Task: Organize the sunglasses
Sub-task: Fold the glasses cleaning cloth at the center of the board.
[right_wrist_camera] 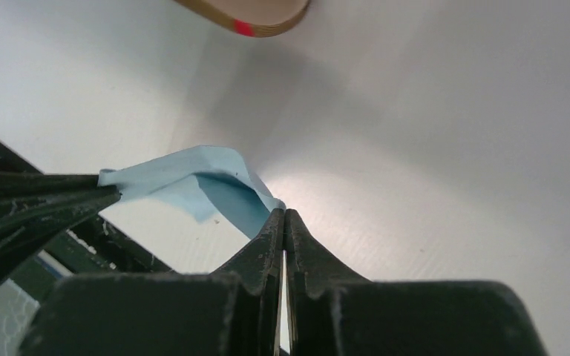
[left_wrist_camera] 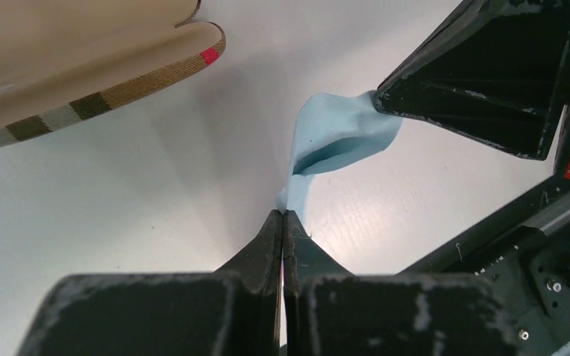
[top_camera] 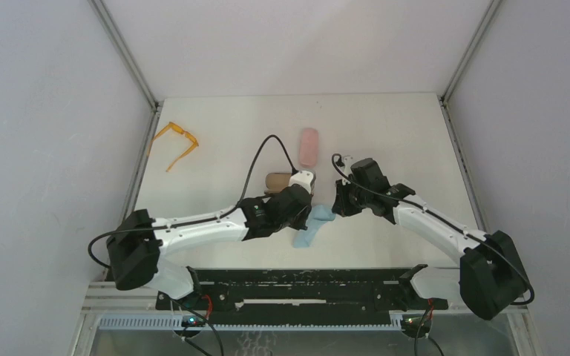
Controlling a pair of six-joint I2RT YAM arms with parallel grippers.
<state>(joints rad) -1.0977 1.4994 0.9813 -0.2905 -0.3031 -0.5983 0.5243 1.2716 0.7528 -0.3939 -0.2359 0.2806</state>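
Pair of orange sunglasses (top_camera: 177, 141) lies at far-left edge of tabletop (top_camera: 401, 133), arms unfolded, well apart from both robot arms. Mid-tabletop: pink case (top_camera: 309, 146), open brown case (top_camera: 276, 180) just nearer. Left end effector (left_wrist_camera: 283, 216) pressed together, pinching one end of light-blue cloth (left_wrist_camera: 338, 133). Right end effector (right_wrist_camera: 285, 216) pinching other end, cloth spanning between them.

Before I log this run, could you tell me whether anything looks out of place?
The orange sunglasses lie unfolded at the far left, well away from the brown case and pink case. Oddly, the left gripper and right gripper both pinch one light-blue cloth.
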